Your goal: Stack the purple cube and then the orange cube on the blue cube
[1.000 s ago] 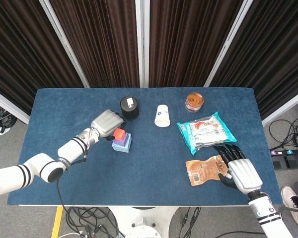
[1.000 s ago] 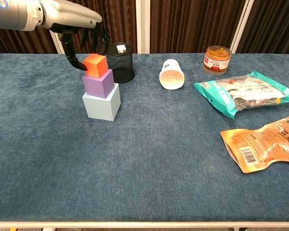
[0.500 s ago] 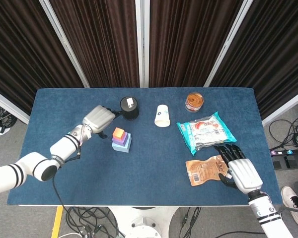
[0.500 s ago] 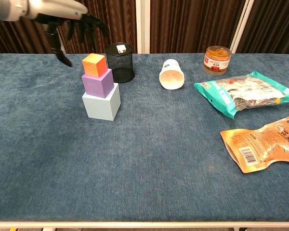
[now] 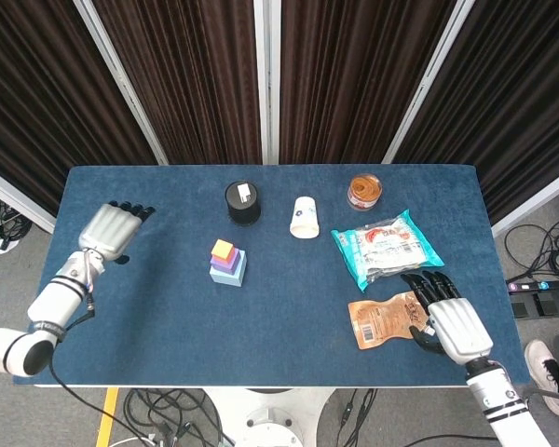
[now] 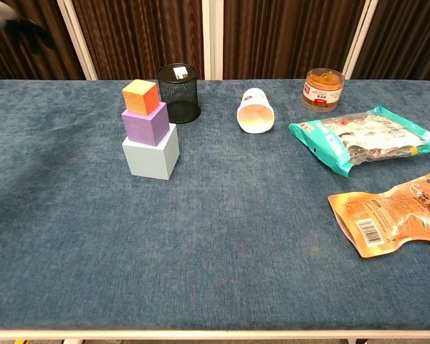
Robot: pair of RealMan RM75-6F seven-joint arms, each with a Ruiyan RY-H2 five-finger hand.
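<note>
Fingers [image 5: 130,209] of the left hand [image 5: 110,231] are reaching forward, slightly apart, holding nothing, at the table's [image 5: 279,317] left edge. Well right of it, the orange cube [image 6: 140,97] is sitting on the purple cube [image 6: 145,123], which is sitting on the blue cube [image 6: 151,152]. Far right, the right hand [image 5: 447,317] is resting with fingers spread, touching an orange packet [image 5: 384,319] without gripping it.

Open cloth lay from six to nine o'clock of the cube stack [image 6: 149,129]; a mesh cup [image 6: 178,92] crowded one o'clock.
</note>
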